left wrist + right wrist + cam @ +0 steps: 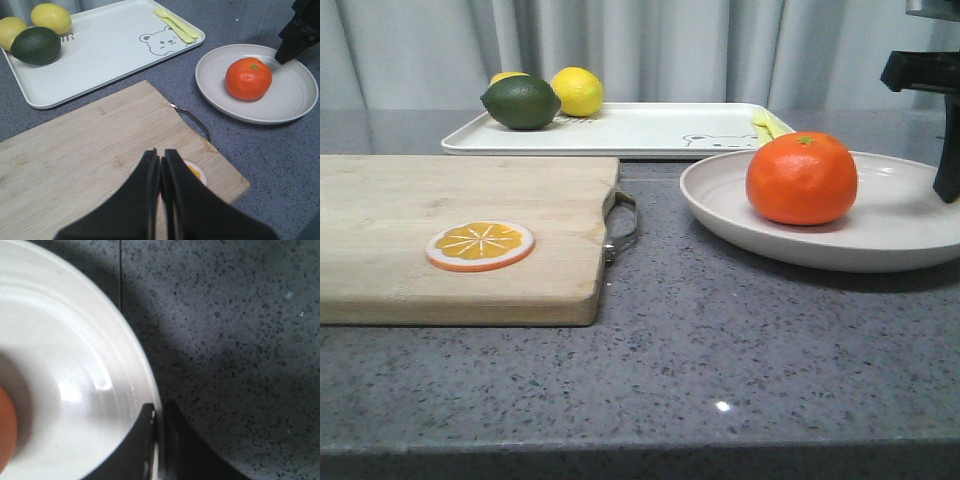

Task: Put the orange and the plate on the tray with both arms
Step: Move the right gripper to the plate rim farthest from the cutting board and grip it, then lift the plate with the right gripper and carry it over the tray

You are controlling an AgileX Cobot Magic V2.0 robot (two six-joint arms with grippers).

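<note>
The glossy round orange point(801, 178) is sitting inside the wide shallow off-white plate point(880, 245), slightly toward the plate's 9 o'clock side in the front view, its green stem spot pointing straight up. Being nearly round, it is showing no real long axis, only a slight flattening top to bottom. The plate is lying flat on the speckled grey countertop point(720, 350), just in front of the large white rectangular tray with a bear-face drawing point(650, 130), whose long axis is running left to right across the table.

The right gripper point(157, 415) is pinching the plate's rim at its 3 o'clock edge, one finger inside the rim and one outside, so it is grasping the plate. The left gripper point(161, 170) is hovering over the pale wooden cutting board point(90, 155), its fingers clenched together and holding nothing.

Judging from this, the plate grasp is the step in hand. The next move is calling for a level lift toward 10 o'clock, over the tray's low rim, keeping the plate flat so the orange is not rolling off.
</note>
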